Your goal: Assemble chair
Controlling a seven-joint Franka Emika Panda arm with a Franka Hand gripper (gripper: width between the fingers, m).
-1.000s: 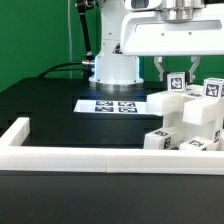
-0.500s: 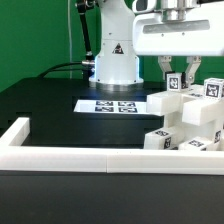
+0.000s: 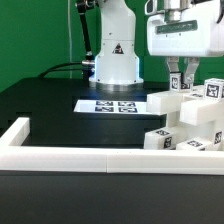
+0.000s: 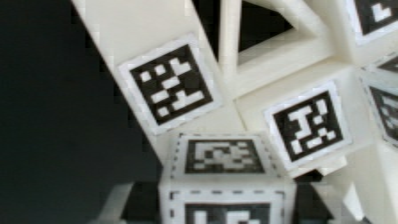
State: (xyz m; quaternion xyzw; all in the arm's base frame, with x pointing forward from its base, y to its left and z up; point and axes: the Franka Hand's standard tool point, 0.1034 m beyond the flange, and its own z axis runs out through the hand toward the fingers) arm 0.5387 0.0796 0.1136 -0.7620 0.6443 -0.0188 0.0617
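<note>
My gripper (image 3: 182,78) hangs at the exterior view's upper right, shut on a small white tagged chair block (image 3: 183,86) held just above the other chair parts. Those white blocky parts (image 3: 192,125) with black-and-white tags are clustered at the right, behind the border rail. In the wrist view the held block (image 4: 226,160) sits between my fingers (image 4: 135,203), with my gripper (image 4: 228,208) closed on its sides. Larger tagged white panels (image 4: 178,85) lie close beyond it.
The marker board (image 3: 113,104) lies flat on the black table in front of the robot base (image 3: 115,62). A long white border rail (image 3: 80,157) runs along the front and turns up at the left (image 3: 14,134). A green wall stands behind.
My gripper has shifted toward the exterior view's right with the tagged block between its fingers. The other chair parts have turned slightly.
</note>
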